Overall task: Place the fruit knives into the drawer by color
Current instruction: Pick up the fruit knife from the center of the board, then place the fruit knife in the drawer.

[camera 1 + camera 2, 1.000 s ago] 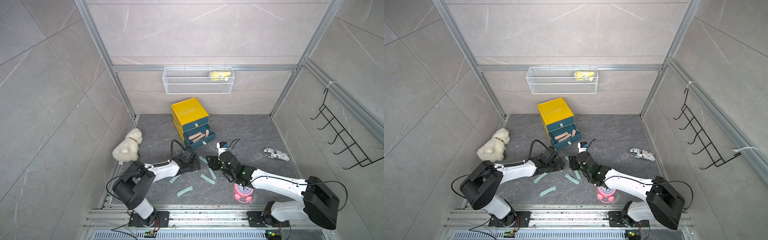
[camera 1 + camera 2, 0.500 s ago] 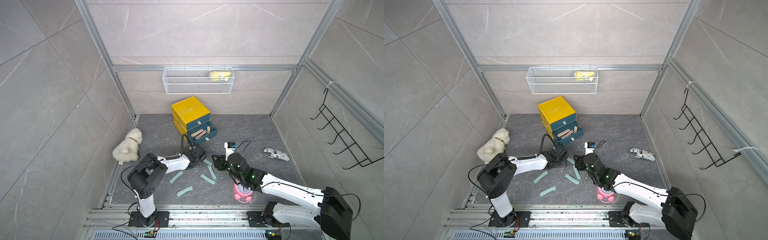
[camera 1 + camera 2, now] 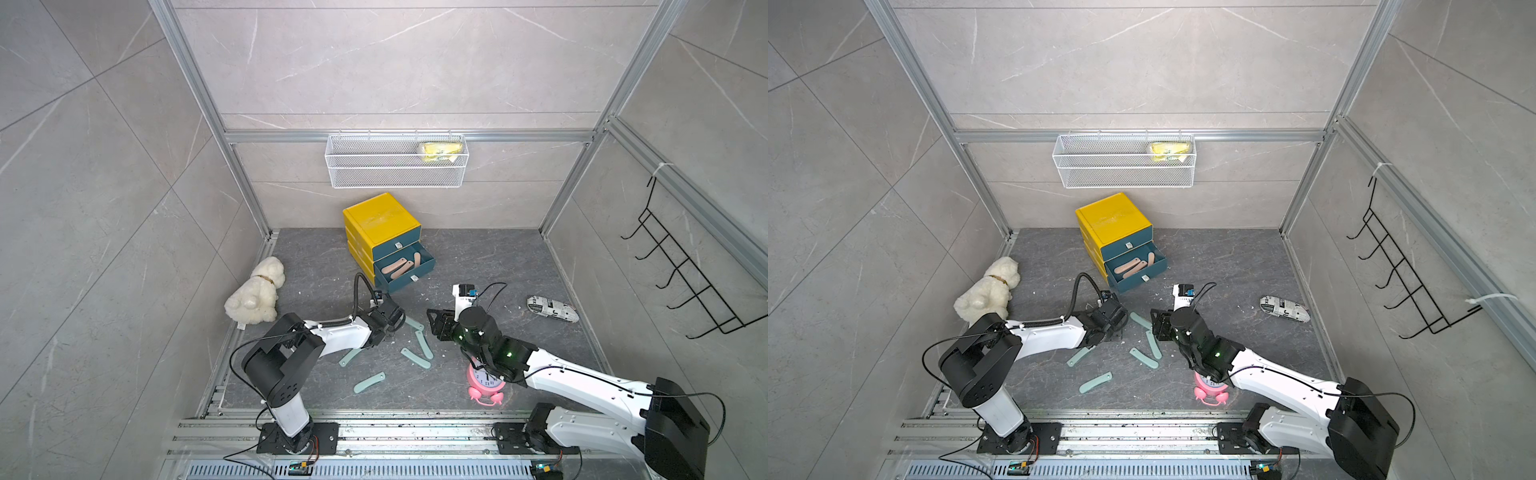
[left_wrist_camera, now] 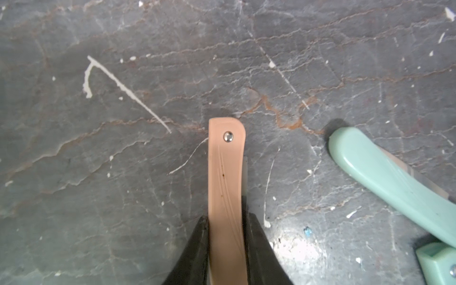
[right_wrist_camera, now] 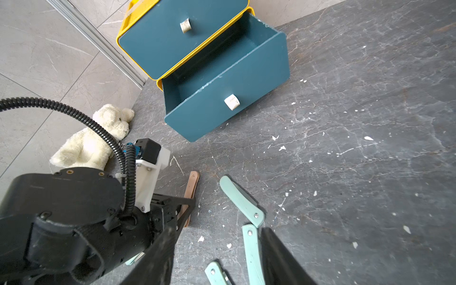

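Big picture first: the floor (image 3: 478, 266) is the work area. The yellow cabinet (image 3: 380, 218) sits at the back of it, turned so its fronts face the robot. I'd guess that's so either side can reach it. The dog (image 3: 255, 295) and the clock (image 3: 486, 380) are just clutter off to the sides.

The middle drawer (image 3: 399, 284) is pulled out with a few pink knives (image 3: 395, 266) lying in it, and the one above it is shut. So that reads as the pink drawer. Leaving it out makes sense while there's pink left to drop in.

The left gripper (image 4: 227, 217) is clamped tight on a pink knife (image 4: 225, 172). Its jaws sit on the two long edges around the middle, and the rivet (image 4: 228, 137) end sticks out front. Pinching the narrow edges like that keeps it flat and pointed the way the gripper points, which should make it easy to lay in the drawer, imo. It's low, on the floor side of the drawer and near it. I can't tell if it's off the floor yet.

The right gripper (image 5: 217, 229) is about half open with nothing in it, sitting over the teal knives (image 3: 415, 358). Five of them are scattered on the floor, mostly between the two grippers. It's probably lined up for the next pick, but no drawer is open for teal, so I'd say that has to come first.
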You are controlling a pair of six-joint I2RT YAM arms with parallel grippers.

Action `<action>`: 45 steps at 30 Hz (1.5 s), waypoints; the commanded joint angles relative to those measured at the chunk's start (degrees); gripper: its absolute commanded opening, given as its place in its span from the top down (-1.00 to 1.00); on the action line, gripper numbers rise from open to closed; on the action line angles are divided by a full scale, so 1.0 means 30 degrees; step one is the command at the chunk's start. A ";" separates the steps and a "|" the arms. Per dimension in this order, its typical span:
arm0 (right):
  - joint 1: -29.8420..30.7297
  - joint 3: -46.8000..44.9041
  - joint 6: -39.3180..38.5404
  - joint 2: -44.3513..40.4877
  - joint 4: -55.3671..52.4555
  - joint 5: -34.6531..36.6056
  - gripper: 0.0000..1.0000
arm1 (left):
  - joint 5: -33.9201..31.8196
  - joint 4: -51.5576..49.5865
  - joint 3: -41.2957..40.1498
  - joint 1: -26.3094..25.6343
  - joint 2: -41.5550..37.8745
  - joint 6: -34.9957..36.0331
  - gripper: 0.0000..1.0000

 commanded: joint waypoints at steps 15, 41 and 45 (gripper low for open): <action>-0.0276 0.0534 0.0498 0.0757 0.0140 0.0224 -0.15 | -0.0441 -0.7521 0.2280 -0.1006 -0.7368 0.1485 0.54; -0.1602 0.0745 0.0527 0.0316 -0.0797 -0.0465 -0.15 | 0.1009 -0.6364 1.6617 0.2778 0.4302 0.6931 0.57; -0.1596 0.0815 0.0506 0.0400 -0.0783 -0.0451 -0.15 | 0.1106 -0.6894 1.6655 0.3406 0.5146 0.7006 0.58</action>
